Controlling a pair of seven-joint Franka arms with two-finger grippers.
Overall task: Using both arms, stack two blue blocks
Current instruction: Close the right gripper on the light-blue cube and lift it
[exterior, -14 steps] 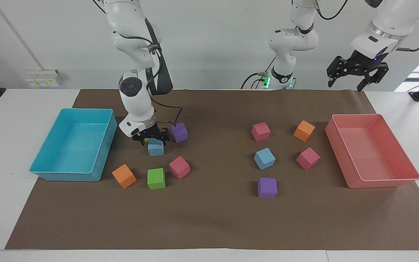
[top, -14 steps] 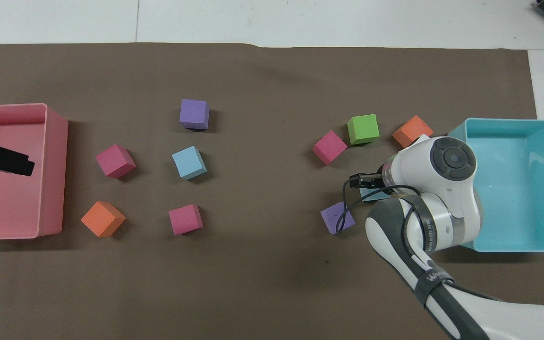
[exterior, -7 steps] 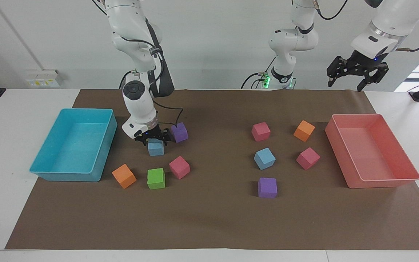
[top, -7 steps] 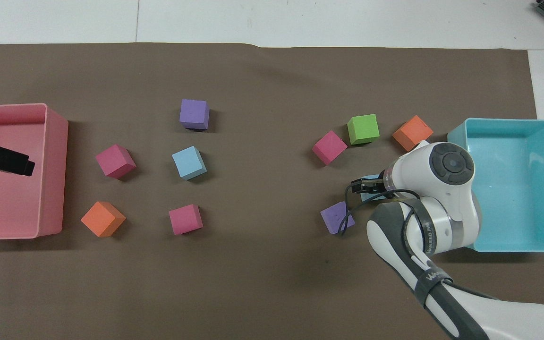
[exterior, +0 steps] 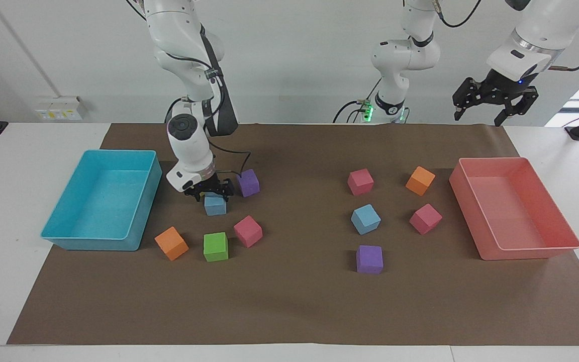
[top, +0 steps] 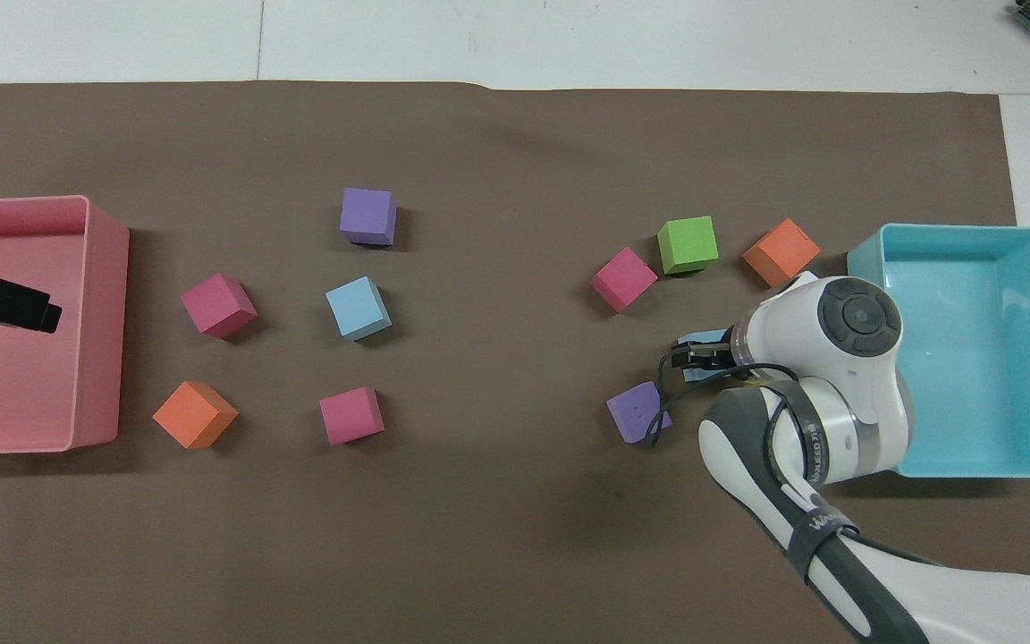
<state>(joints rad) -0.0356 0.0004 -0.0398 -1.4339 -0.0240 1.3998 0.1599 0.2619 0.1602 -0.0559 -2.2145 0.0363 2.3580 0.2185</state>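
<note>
The right arm's claw (exterior: 209, 193) is down low on the light sky-blue foam cube (exterior: 215, 204) that sits on the brown paper mat (exterior: 289, 301) covering the bench, just beside the big turquoise plastic tray (exterior: 141, 211) at the right arm's end. Its fingers straddle the cube's top, one each side, but I can't tell whether they're pinching it yet or just standing around it; the cube itself rests on the mat. From overhead the arm's wrist hides most of that cube, only a blue sliver (top: 701, 338) shows by the black claw tips (top: 689, 355). Near that same blue cube: a purple foam cube (exterior: 248, 182) just beside it and a bit nearer the robots, a magenta foam cube (exterior: 248, 231) and a green foam cube (exterior: 215, 246) farther from the robots, and an orange foam cube (exterior: 171, 243) closer to the tray. The 2nd sky-blue foam cube (exterior: 365, 219) lies well apart from the first, toward the left arm's end of the bench, untouched, approx. in the middle of a cluster w/ two more magenta cubes, an orange one and a purple one. The left arm waits, its claw (exterior: 493, 106) up in the air over the bench's edge near the salmon-pink plastic tray (exterior: 536, 254), fingers spread wide, holding nothing.
</note>
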